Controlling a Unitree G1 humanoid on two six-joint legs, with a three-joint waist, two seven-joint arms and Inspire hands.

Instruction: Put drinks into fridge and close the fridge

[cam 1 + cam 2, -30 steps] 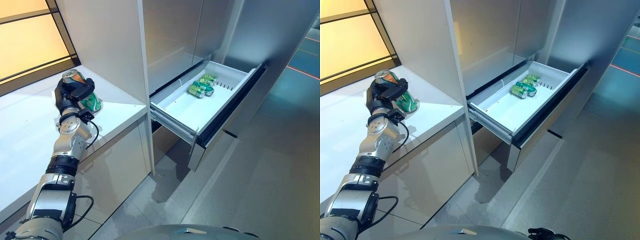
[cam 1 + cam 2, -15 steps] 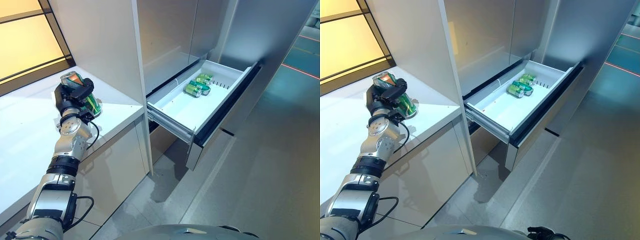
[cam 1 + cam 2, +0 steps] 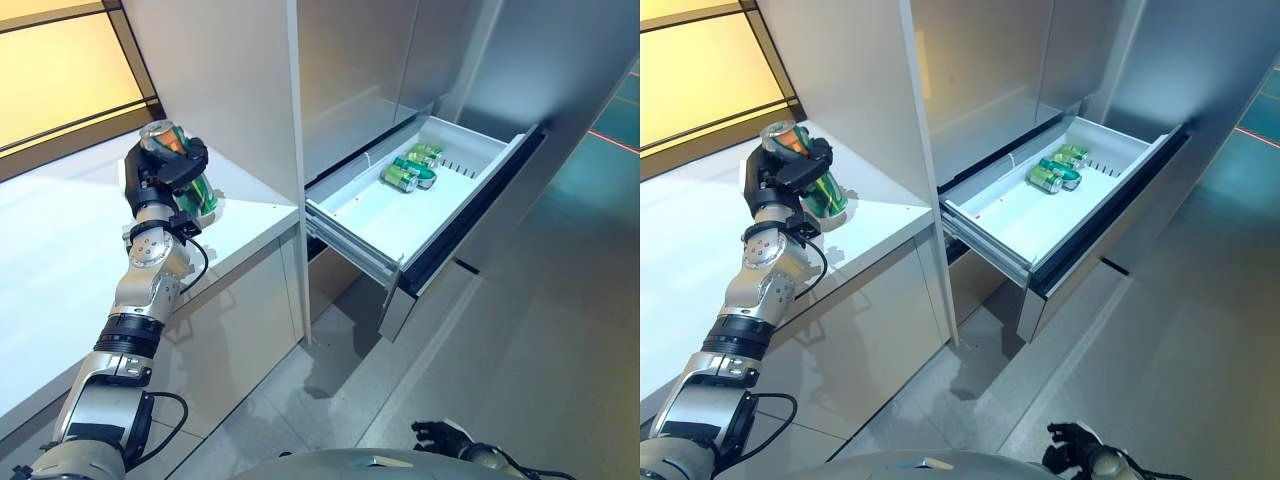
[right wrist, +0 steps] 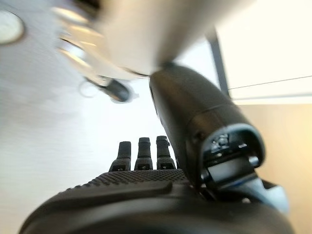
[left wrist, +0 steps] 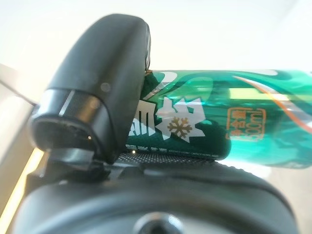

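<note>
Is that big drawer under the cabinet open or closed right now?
Open. The drawer is pulled well out from the cabinet front, so its white inside shows, with green cans lying at its far end.

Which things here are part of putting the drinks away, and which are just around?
Part of the job:
- green can, held in the left hand
- open fridge drawer
- cans already lying in the drawer
- right hand, empty and moving low down

Just around:
- white counter
- tall cabinet
</note>
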